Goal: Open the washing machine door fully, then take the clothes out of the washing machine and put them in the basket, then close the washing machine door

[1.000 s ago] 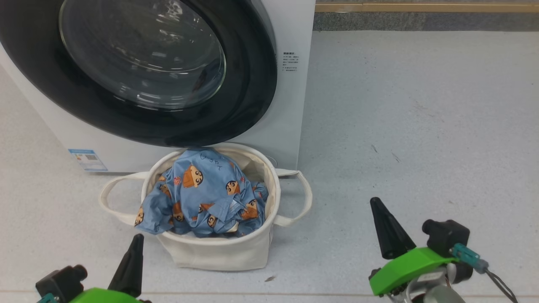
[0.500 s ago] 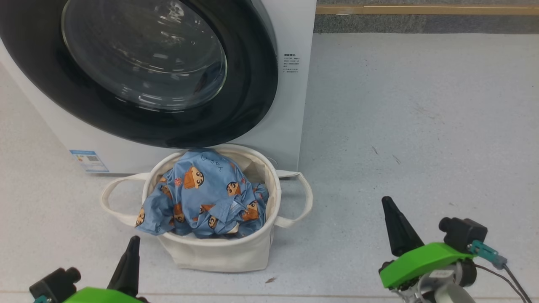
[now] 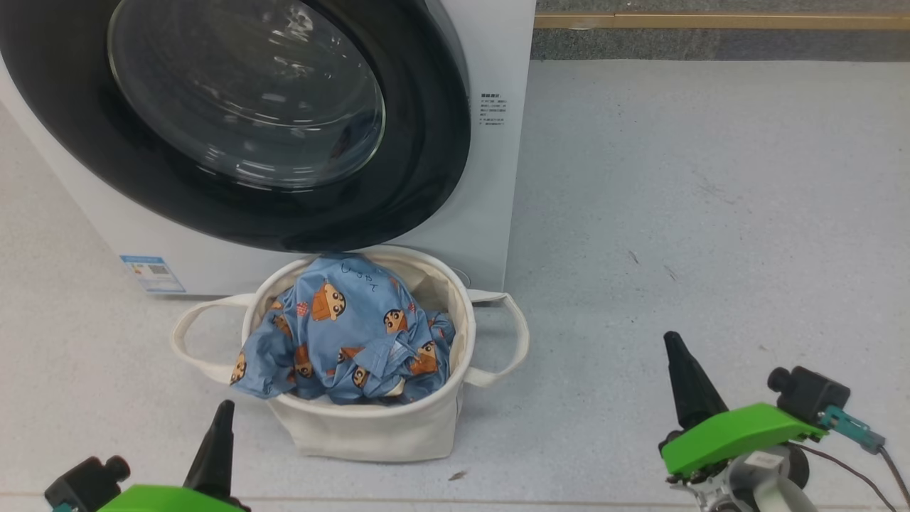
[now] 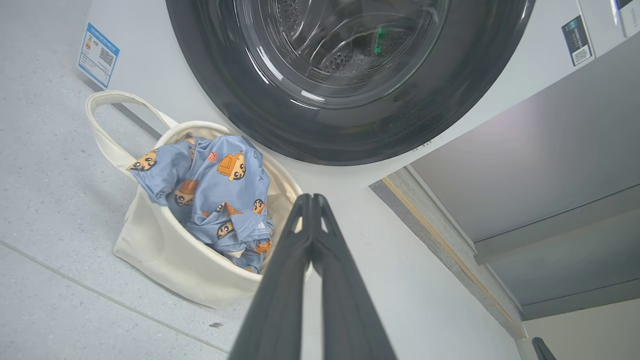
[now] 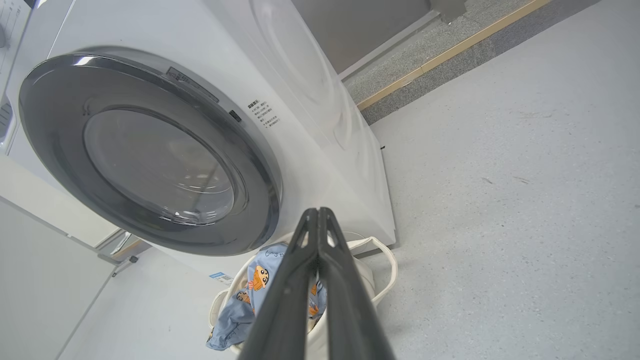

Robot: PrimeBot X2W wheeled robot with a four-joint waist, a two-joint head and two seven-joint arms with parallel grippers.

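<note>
The white washing machine (image 3: 498, 185) stands with its black-rimmed glass door (image 3: 245, 99) lying flat against its front. In front of it sits the cream basket (image 3: 370, 427), and the light-blue cartoon-print clothes (image 3: 348, 331) are heaped in it, one corner hanging over the near-left rim. My left gripper (image 3: 226, 405) is shut, low at the lower left, just short of the basket. My right gripper (image 3: 672, 338) is shut and empty over bare floor, well right of the basket. The wrist views show each pair of fingers pressed together, left (image 4: 311, 197) and right (image 5: 317, 211).
Grey speckled floor (image 3: 711, 213) stretches to the right of the machine. A wall base with a wooden strip (image 3: 711, 21) runs along the back. A blue label (image 3: 153, 274) marks the machine's lower left corner. A grey cabinet face (image 4: 540, 165) stands beside the machine.
My right gripper has drifted right in the head view. The left gripper has sunk a little lower. Basket, clothes and door stay as they were.
</note>
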